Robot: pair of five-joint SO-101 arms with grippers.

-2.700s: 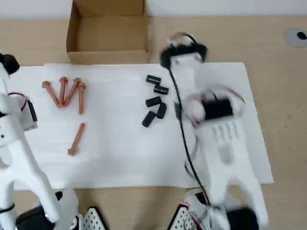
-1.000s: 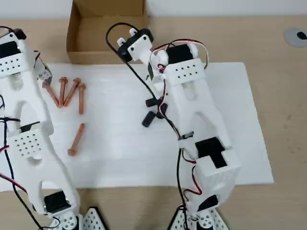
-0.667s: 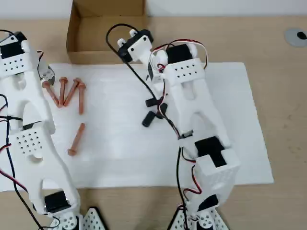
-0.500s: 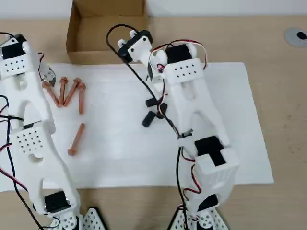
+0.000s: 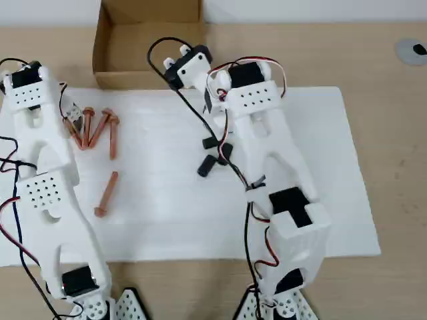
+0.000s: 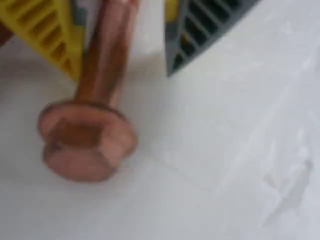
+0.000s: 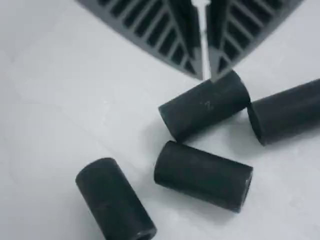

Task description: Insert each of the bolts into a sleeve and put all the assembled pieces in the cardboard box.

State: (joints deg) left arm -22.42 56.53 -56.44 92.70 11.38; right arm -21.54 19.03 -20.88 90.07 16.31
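High view: the left end effector sits at the left edge of the fanned bolts on the white sheet. The right end effector is over the sleeves. The box stands beyond both on the tabletop.

Left wrist view: the left end effector is open, with a bolt lying between its fingers.

Right wrist view: the right end effector is closed, its tips at a sleeve. Three more sleeves lie just beside.
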